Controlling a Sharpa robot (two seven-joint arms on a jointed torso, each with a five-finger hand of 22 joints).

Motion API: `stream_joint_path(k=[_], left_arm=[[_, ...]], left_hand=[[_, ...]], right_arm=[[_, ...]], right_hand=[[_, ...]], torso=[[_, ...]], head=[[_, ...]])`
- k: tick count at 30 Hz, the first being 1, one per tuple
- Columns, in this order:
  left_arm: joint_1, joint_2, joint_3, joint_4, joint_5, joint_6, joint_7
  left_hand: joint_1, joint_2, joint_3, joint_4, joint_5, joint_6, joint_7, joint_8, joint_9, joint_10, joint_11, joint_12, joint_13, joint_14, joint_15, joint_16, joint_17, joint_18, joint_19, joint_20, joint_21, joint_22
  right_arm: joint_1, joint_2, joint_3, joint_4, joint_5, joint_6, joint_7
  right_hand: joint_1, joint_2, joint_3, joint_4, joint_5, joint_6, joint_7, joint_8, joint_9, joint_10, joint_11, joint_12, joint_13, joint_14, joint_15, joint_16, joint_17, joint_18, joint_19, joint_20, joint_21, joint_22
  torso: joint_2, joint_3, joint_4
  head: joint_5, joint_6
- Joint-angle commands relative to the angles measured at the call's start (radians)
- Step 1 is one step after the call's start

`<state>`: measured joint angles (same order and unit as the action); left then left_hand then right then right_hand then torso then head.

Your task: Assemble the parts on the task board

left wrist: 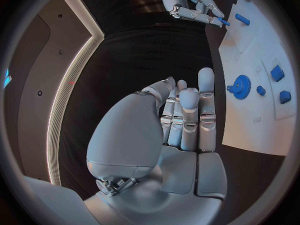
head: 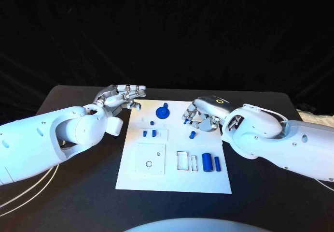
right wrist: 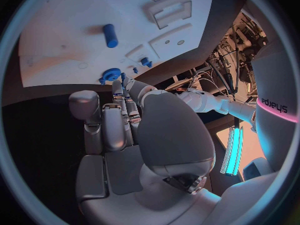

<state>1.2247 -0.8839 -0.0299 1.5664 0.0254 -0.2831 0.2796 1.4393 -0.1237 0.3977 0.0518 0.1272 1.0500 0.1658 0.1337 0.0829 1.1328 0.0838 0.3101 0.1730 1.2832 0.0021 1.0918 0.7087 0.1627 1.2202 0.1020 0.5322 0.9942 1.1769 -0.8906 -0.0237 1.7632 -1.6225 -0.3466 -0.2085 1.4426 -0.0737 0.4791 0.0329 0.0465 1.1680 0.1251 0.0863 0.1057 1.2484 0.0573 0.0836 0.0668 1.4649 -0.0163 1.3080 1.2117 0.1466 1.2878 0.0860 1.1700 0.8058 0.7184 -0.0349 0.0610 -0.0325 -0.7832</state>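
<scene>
The left hand is held over the black counter just beside the task board's far left corner, its fingers straight, close together and empty. A blue gear lies near the far edge. A blue cylinder lies with its long axis running near-to-far. The right hand is curled above the board's far right; a small blue peg is held between its thumb and fingertips.
</scene>
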Motion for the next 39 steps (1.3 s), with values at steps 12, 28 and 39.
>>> stream_joint_path(k=[12, 28, 39], left_arm=[[-0.001, 0.002, 0.001, 0.012, -0.005, 0.018, 0.013], [-0.001, 0.002, 0.001, 0.012, -0.005, 0.021, 0.010], [-0.001, 0.002, 0.001, 0.010, -0.005, 0.023, 0.008]], left_hand=[[0.008, 0.002, -0.001, -0.004, 0.006, -0.009, 0.001, 0.002, -0.001, -0.008, 0.002, 0.007, 0.001, -0.005, 0.001, -0.004, -0.002, 0.019, -0.005, 0.002, -0.004, -0.001], [0.007, 0.003, -0.002, -0.003, 0.006, -0.010, 0.002, 0.002, -0.002, -0.009, 0.002, 0.007, 0.001, -0.005, 0.002, -0.004, -0.003, 0.019, -0.005, 0.002, -0.005, -0.002], [0.006, 0.004, -0.003, -0.003, 0.006, -0.011, 0.002, 0.002, -0.002, -0.011, 0.003, 0.008, 0.002, -0.006, 0.002, -0.005, -0.004, 0.019, -0.005, 0.002, -0.006, -0.002]], right_arm=[[-0.077, 0.126, -0.010, -0.014, 0.010, 0.050, 0.080], [-0.114, 0.193, -0.017, -0.064, -0.036, 0.089, 0.057], [-0.116, 0.202, -0.019, -0.069, -0.060, 0.138, 0.038]], right_hand=[[0.010, -0.004, 0.006, -0.018, 0.006, -0.004, 0.008, -0.008, 0.001, -0.002, 0.008, -0.010, 0.002, 0.049, 0.000, 0.004, 0.001, -0.013, 0.003, 0.002, 0.006, 0.001], [0.007, -0.004, 0.007, -0.018, 0.006, -0.004, 0.009, -0.008, 0.001, -0.003, 0.009, -0.011, 0.002, 0.049, 0.000, 0.004, 0.001, -0.013, 0.001, 0.002, 0.006, -0.001], [-0.002, -0.005, 0.005, -0.017, 0.004, -0.002, 0.009, -0.008, 0.002, -0.002, 0.009, -0.012, 0.002, 0.049, 0.001, 0.006, 0.002, -0.013, 0.001, 0.003, 0.006, -0.001]], torso=[[0.001, 0.0007, -0.0002], [0.000, 0.0001, -0.0006], [0.000, 0.0009, -0.0002]], head=[[0.027, -0.007], [0.039, -0.015], [0.040, -0.021]])
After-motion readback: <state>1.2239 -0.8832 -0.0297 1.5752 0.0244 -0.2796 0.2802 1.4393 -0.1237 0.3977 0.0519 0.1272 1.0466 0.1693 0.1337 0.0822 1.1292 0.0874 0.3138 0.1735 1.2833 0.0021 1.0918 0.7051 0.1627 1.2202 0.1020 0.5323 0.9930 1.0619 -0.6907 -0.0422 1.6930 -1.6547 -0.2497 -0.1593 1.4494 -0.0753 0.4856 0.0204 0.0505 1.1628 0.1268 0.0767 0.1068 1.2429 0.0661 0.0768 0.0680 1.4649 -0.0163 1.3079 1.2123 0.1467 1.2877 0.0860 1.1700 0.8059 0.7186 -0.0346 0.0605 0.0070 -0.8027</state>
